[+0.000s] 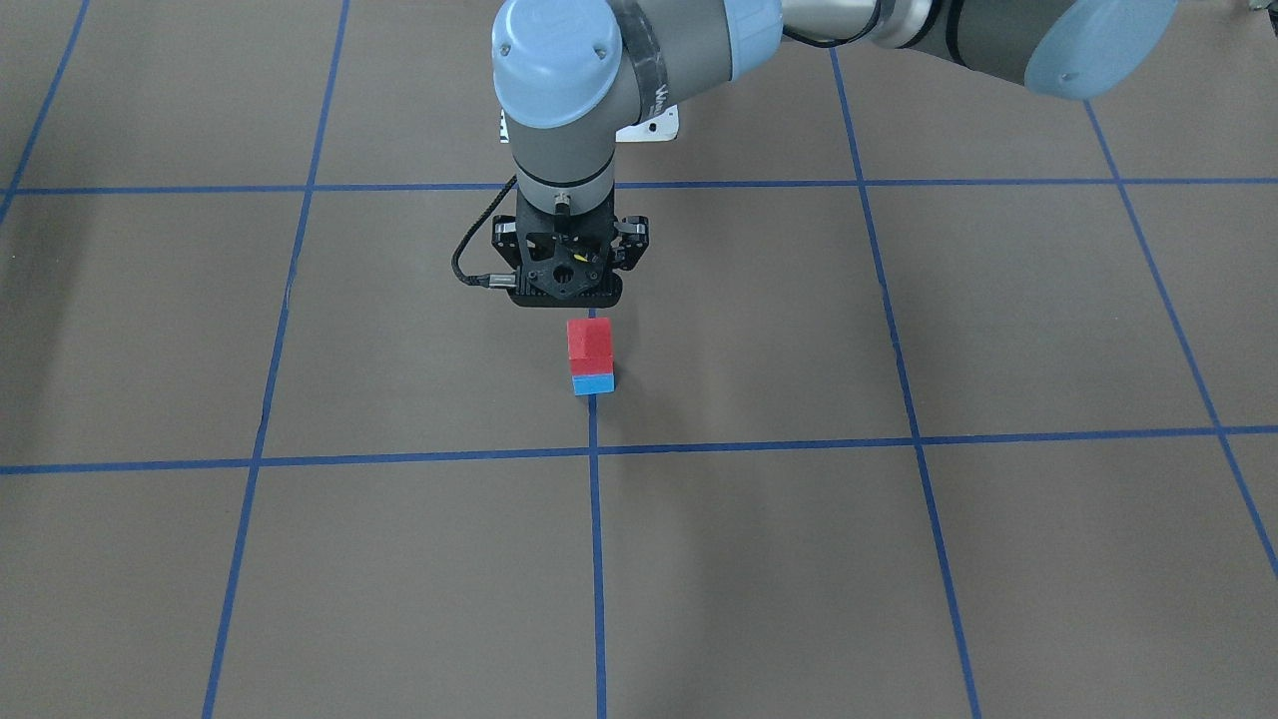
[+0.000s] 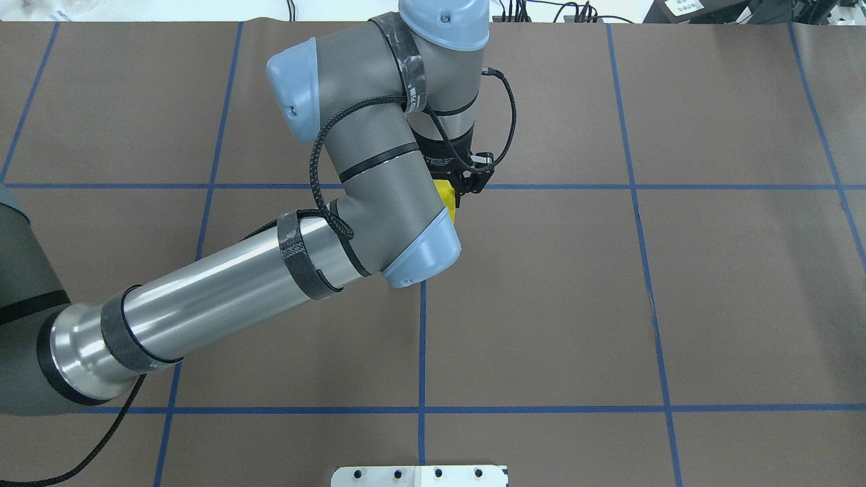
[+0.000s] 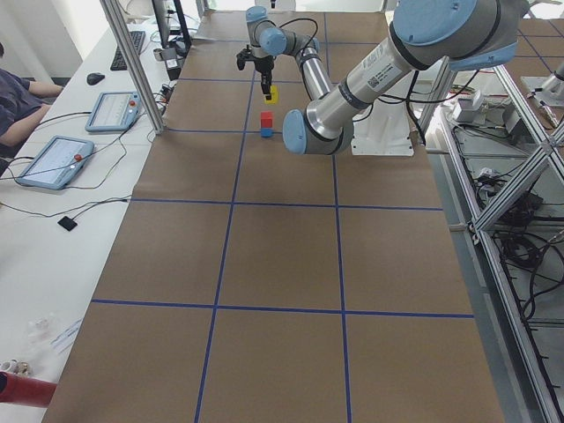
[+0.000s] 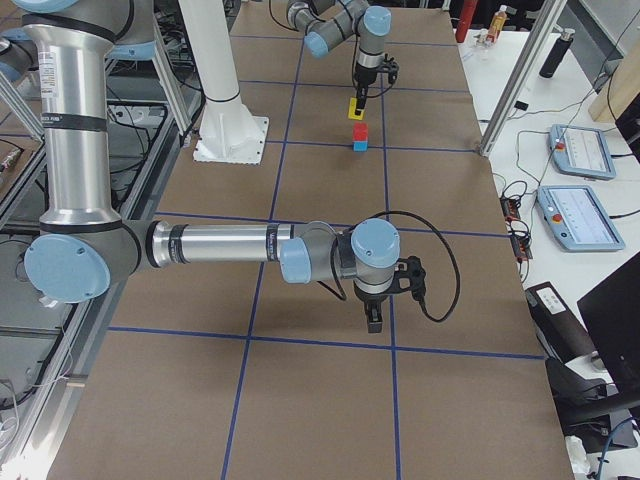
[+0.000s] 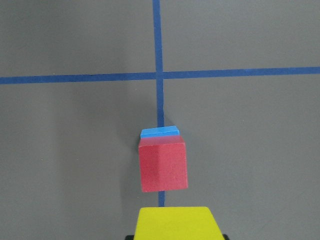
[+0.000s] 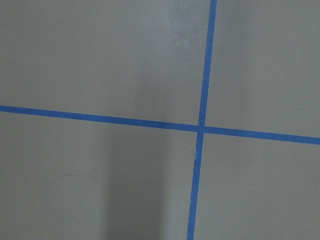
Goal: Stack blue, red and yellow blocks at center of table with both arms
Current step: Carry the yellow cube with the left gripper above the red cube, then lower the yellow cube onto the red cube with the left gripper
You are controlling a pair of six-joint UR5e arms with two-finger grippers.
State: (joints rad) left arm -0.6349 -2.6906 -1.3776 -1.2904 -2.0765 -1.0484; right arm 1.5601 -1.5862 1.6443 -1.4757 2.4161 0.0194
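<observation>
A red block (image 1: 589,340) sits on a blue block (image 1: 593,383) on a blue tape line at the table's middle. My left gripper (image 1: 567,282) is shut on a yellow block (image 2: 446,200) and holds it in the air above the stack, slightly toward the robot's side. In the left wrist view the yellow block (image 5: 175,223) is at the bottom edge, with the red block (image 5: 162,165) and blue block (image 5: 160,132) just beyond it. My right gripper (image 4: 374,322) hangs high over bare table far from the stack. It shows in the exterior right view, but I cannot tell its state.
Brown paper with a blue tape grid (image 2: 423,338) covers the table. The robot's white base plate (image 2: 419,475) is at the near edge. Operator tablets (image 4: 575,150) lie on a side bench beyond the table's far edge.
</observation>
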